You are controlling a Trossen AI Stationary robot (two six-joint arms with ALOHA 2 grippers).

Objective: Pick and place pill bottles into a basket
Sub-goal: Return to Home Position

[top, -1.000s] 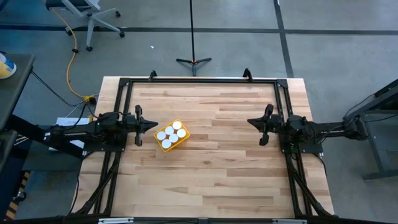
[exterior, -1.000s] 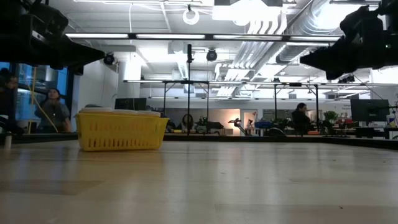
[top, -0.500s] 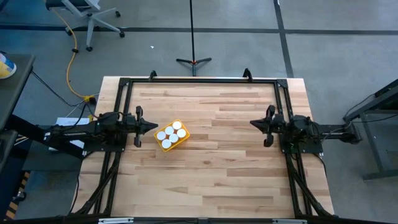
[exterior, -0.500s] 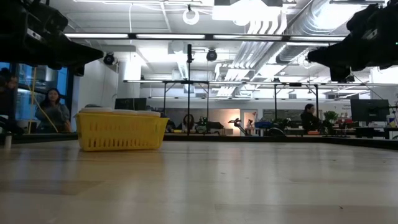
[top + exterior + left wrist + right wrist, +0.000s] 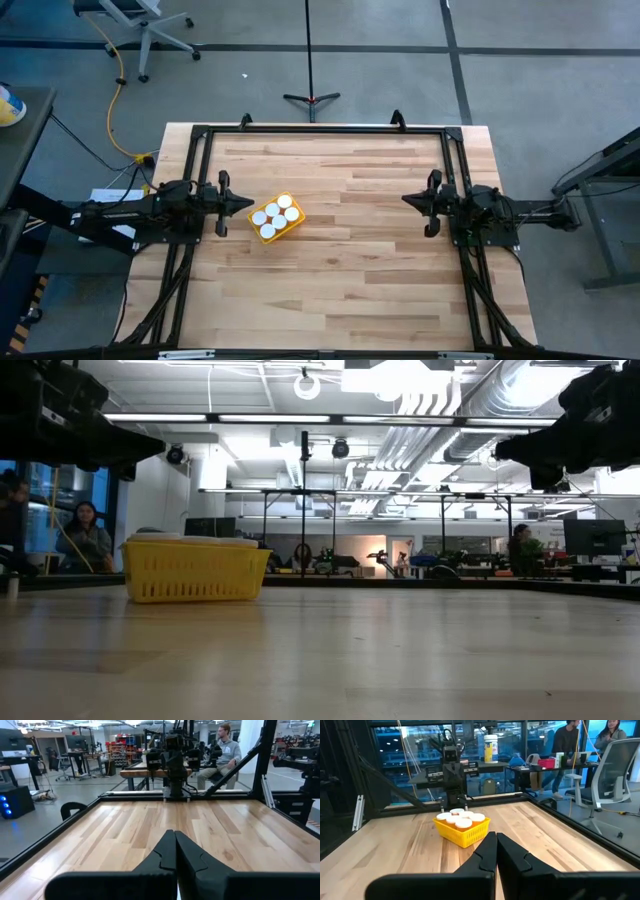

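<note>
The left gripper (image 5: 250,203), fingers pressed together and holding nothing, hangs just beside the yellow basket (image 5: 462,836), which contains all six white-capped pill bottles (image 5: 272,211), while the right gripper (image 5: 405,198), likewise closed and empty, faces it from well apart across the table (image 5: 380,270).

You have six bottles (image 5: 271,210) on record, all white-capped, counted from above. You have one basket (image 5: 195,575), yellow. Two arms (image 5: 150,208) stand at your one table (image 5: 350,280).
</note>
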